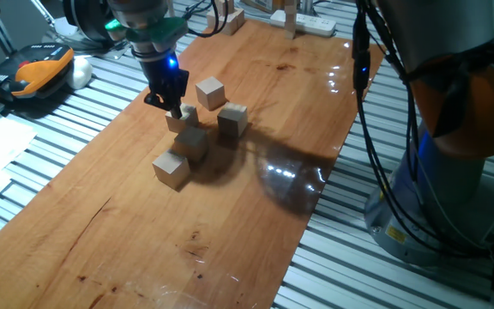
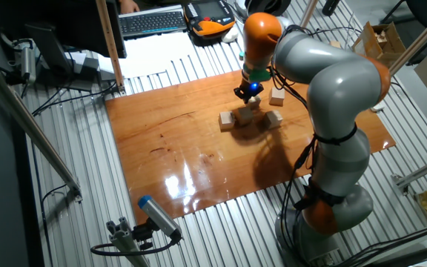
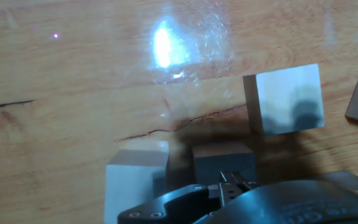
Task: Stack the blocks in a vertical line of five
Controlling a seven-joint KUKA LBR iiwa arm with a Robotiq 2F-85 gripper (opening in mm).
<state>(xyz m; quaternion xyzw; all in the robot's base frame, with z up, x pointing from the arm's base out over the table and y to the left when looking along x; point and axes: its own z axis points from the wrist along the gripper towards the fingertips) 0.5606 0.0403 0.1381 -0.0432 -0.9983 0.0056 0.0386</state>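
A large grey and orange robot arm (image 2: 332,111) reaches over a glossy wooden table (image 1: 230,215) set on a ribbed metal bench (image 1: 75,146). Near the far middle of the board sit the blocks, small plain light-tan wooden cubes with pale, unpainted faces and crisp edges, all alike in size. Four show clearly in one fixed view: one nearest the camera (image 1: 171,169), one just behind it (image 1: 193,140), one to the right (image 1: 232,119), and one farther back (image 1: 210,92). A further block (image 1: 181,118) sits directly under the black gripper (image 1: 176,109), which glows with a blue light. Its fingers are closed together, not clamped on that block.
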